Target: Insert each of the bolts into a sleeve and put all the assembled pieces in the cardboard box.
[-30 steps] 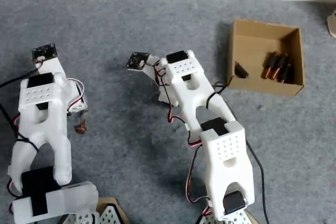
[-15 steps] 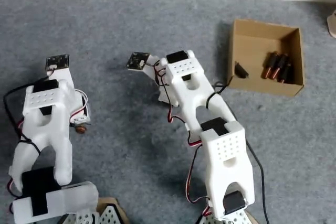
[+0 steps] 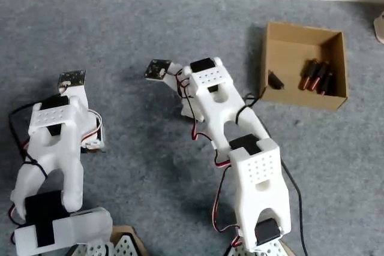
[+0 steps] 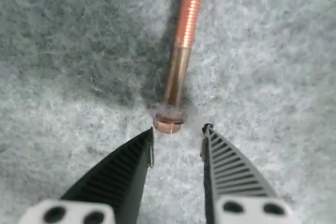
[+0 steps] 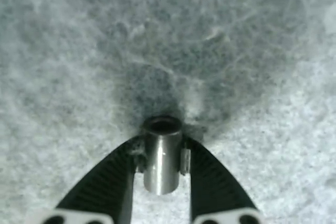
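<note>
Two robot arms in white plastic shells, the left arm (image 3: 53, 133) and the right arm (image 3: 255, 169). Both have black servo blocks (image 3: 243, 143), panels dotted with small holes, and loose red, black and white cables (image 3: 195, 127). The left end effector (image 4: 178, 130) and right end effector (image 5: 161, 153) have black ribbed fingers (image 4: 228, 169) on white bases.

Left arm (image 3: 53, 148): is standing at the left of the high view, bending forward over its base, with its wrist pointing down.
Left gripper (image 4: 177, 136): is holding its two black ribbed fingers parted, with the tips aiming downward.
Right arm (image 3: 243, 148): is stretching forward from its base and angling leftward, with its wrist tipping down.
Right gripper (image 5: 161, 153): is pinching a metal sleeve (image 5: 161, 169), with both fingers pressing against its sides.
</note>
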`<control>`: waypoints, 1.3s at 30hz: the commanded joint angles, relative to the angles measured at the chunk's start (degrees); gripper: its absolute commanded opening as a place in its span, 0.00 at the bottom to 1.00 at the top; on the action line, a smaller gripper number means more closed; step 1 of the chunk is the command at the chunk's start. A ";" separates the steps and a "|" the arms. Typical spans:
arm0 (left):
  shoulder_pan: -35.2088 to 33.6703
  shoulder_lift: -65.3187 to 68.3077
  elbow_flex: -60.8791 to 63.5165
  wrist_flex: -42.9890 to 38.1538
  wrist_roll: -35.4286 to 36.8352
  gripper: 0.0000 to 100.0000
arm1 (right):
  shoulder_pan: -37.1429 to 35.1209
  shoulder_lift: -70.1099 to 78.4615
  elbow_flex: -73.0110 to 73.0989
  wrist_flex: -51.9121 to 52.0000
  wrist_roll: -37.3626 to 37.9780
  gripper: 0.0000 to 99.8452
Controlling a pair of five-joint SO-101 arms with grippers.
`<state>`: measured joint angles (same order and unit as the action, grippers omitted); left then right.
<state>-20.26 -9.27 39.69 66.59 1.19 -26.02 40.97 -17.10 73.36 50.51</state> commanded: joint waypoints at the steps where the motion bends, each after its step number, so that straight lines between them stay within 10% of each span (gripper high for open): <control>1: 0.04 -0.13 -0.57 0.00 0.00 0.11 | 0.48 0.40 2.59 0.04 -0.44 0.01; 16: -2.24 -0.22 -0.66 -3.25 1.76 0.01 | 0.48 0.40 2.59 0.13 -0.44 0.01; 25: -0.84 -0.31 -1.27 0.18 -2.29 0.26 | 0.48 0.40 2.59 0.13 -0.44 0.01; 39: -0.92 -0.13 -4.62 1.23 -7.12 0.21 | 0.48 0.40 2.59 0.13 -0.44 0.01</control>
<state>-22.11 -9.19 37.58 67.82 -5.49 -25.93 40.97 -17.10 73.36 50.51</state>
